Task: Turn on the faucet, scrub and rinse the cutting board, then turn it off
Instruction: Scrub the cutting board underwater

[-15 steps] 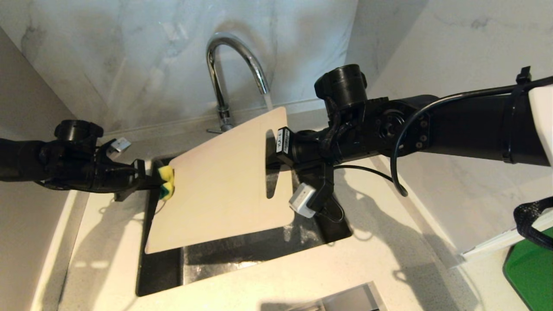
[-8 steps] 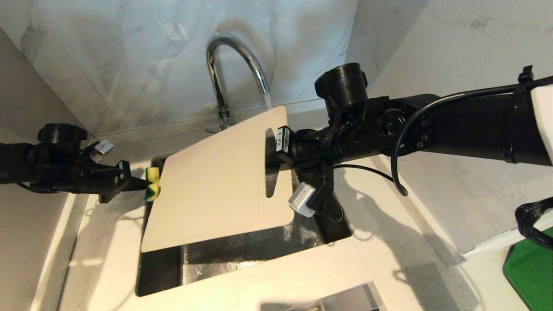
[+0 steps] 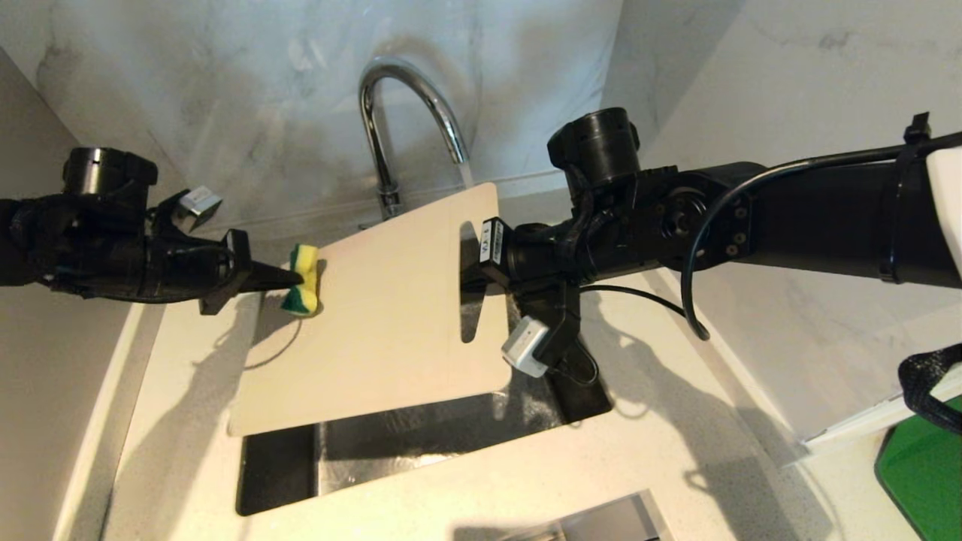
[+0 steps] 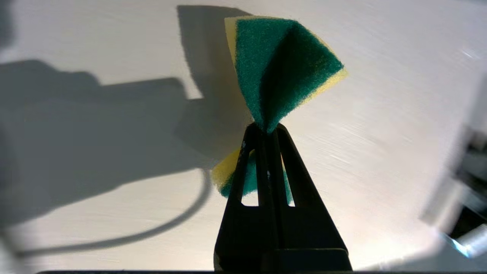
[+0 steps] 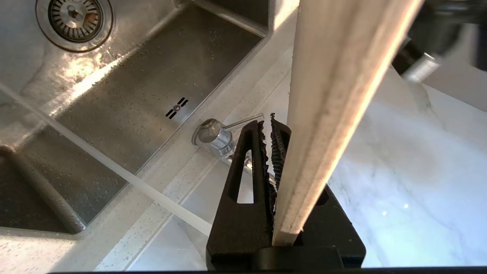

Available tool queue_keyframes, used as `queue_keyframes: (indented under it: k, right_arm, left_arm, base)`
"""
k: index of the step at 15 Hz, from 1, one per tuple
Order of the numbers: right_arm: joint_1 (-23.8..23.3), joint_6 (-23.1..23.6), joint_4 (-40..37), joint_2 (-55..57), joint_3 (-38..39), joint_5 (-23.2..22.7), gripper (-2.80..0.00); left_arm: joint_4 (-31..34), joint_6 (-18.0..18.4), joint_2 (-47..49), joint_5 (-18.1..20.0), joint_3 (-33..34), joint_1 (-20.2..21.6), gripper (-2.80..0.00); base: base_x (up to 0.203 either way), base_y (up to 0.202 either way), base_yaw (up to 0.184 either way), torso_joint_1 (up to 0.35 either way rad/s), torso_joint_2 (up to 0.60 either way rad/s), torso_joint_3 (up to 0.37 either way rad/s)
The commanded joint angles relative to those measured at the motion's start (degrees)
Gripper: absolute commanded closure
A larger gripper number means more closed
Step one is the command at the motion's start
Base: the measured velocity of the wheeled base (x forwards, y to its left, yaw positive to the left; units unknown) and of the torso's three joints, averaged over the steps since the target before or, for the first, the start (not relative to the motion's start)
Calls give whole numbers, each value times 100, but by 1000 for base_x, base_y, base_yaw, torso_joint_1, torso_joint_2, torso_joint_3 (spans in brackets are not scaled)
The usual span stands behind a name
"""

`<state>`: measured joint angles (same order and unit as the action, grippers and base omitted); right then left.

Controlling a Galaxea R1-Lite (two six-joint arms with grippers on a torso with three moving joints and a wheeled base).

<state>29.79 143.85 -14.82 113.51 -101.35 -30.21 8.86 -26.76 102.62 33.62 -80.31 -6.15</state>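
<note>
Spreading across the scene is a pale speckled bench (image 3: 466, 481) with a dark steel sink (image 3: 421, 443) sunk into it, backed by marble walls. Over the sink, a large off-white cutting board (image 3: 391, 315) hangs tilted, its far corner raised toward the faucet (image 3: 409, 113), its near left corner reaching out over the bench. From the right, a black arm reaches in; the right gripper (image 3: 472, 282) is clamped on the board's right edge, beside the long handle slot, and holds it up. In the right wrist view the board's thin edge (image 5: 335, 114) sits pinched in the gripper (image 5: 279, 152), with the faucet's small lever (image 5: 243, 122) and the sink drain (image 5: 74, 17) beyond. A thin stream of water (image 3: 466, 174) falls from the chrome spout behind the board's far corner into the sink. From the left, the left gripper (image 3: 289, 279) is closed tightly on a small green-and-yellow sponge (image 3: 303, 289), squeezing it at its middle, at the board's upper left edge. A bright green flat object (image 3: 921, 473) lies at the far right.
</note>
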Motion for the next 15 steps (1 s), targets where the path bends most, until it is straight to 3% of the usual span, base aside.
queue_keyframes:
  k: [1,4,6,10,15]
  right_arm:
    - [0,47,-10,-48,1,-11,0]
    - [0,47,-3,-51,16,-11,0]
    - [9,47,-3,-48,46,-11,0]
    - [0,-37,350,-166,447,-10,0]
    - [-9,-234,770,-232,695,-11,0]
  left_arm:
    - [98,-159,-486,-136,9,-880,0]
    - [204,-428,-705,-688,19,-2077,0]
    - [229,-524,-717,-1094,-132,-2658,0]
    - [386,-597,-608,-1237,-261,-2783,0]
    - [372,-816,-416,-1221,-194,-2477,0]
  base:
    - [0,0,0,0,0,0]
    - [0,0,0,0,0,0]
    - [0,0,0,0,0,0]
    - [0,0,0,0,0,0]
    - [0,0,0,0,0,0]
